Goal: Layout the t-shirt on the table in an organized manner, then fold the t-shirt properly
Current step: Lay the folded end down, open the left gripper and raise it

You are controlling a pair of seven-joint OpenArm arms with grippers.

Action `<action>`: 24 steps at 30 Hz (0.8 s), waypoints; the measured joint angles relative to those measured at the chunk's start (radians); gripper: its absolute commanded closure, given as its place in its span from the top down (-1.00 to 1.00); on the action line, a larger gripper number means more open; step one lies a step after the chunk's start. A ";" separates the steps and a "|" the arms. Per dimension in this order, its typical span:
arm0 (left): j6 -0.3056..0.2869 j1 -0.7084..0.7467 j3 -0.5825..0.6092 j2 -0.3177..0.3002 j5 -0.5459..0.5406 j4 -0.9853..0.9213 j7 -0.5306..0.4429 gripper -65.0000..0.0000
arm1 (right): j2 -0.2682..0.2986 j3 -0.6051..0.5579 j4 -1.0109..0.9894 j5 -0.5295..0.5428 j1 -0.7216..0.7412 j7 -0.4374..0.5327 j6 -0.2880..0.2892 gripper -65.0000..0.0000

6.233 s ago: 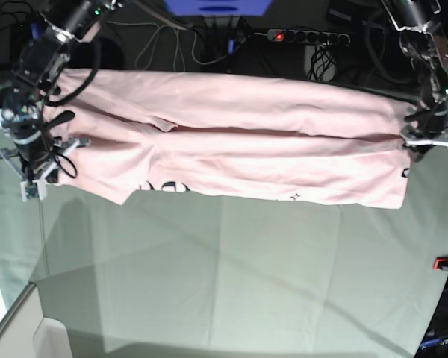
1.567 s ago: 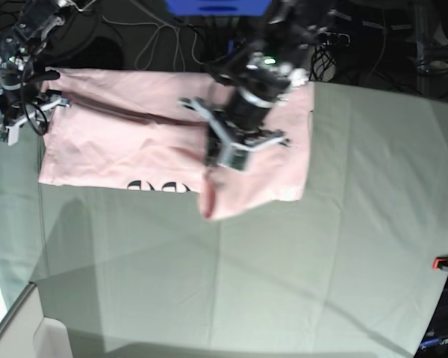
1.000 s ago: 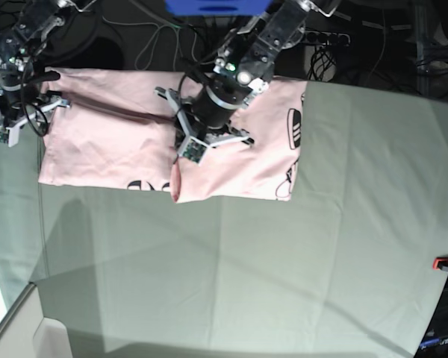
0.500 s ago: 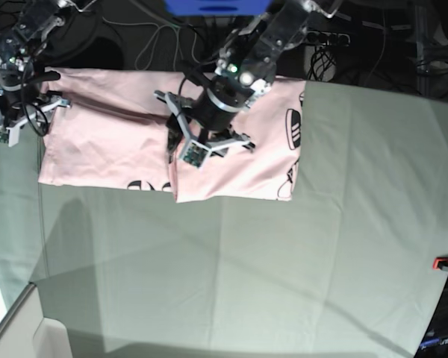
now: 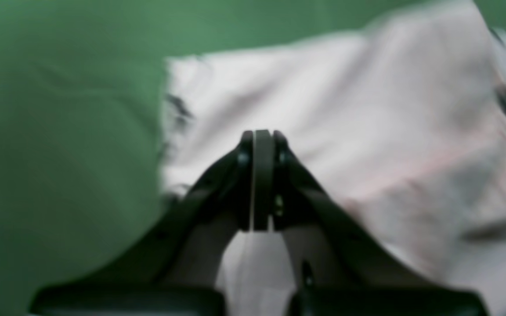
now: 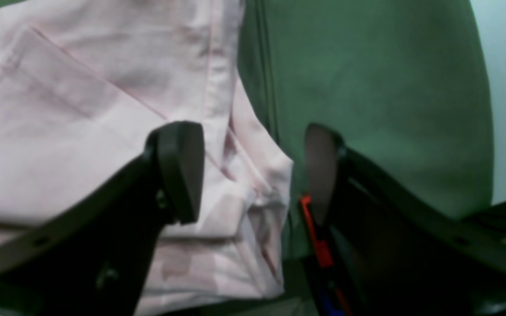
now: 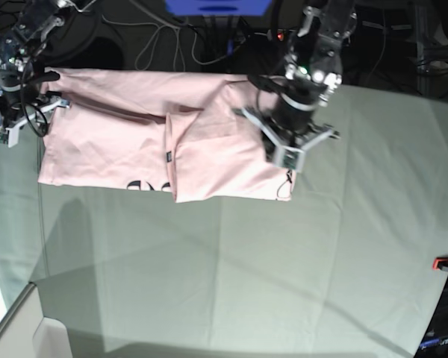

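A pale pink t-shirt (image 7: 164, 142) lies along the far edge of the table (image 7: 246, 276), which is covered in grey-green cloth. The shirt is folded lengthwise into a band, and one end has been laid back over the middle, leaving a doubled panel with a fairly straight near edge. Fragments of black lettering peek out along that edge.

The left gripper (image 7: 290, 153) hovers above the folded end of the panel. Its wrist view shows the jaws pressed fully together with nothing between them; the cloth below is blurred. The right gripper (image 6: 253, 171) sits at the opposite end of the shirt, over a bunched hem corner. Its jaws stand wide apart, straddling the fabric edge without pinching it.

The remaining single-layer end likely needs folding over next. To do that well, the right gripper should probably pinch the hem cleanly through all layers, lift only slightly, and carry it across so edges align without dragging the finished panel.
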 measured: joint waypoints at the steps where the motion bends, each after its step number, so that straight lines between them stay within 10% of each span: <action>1: 0.000 -0.001 0.027 -0.001 0.006 -0.014 -0.012 -1.00 | 0.000 0.000 0.000 0.000 0.001 0.000 0.000 0.13; 10: -0.011 -0.054 0.401 -0.103 -0.004 -0.016 0.097 -1.00 | 0.000 0.000 0.000 0.000 0.003 0.000 0.000 0.13; 24: -0.014 -0.033 0.324 -0.112 -0.005 0.178 0.093 -1.00 | -0.002 0.006 0.000 0.000 0.000 -0.001 0.000 0.13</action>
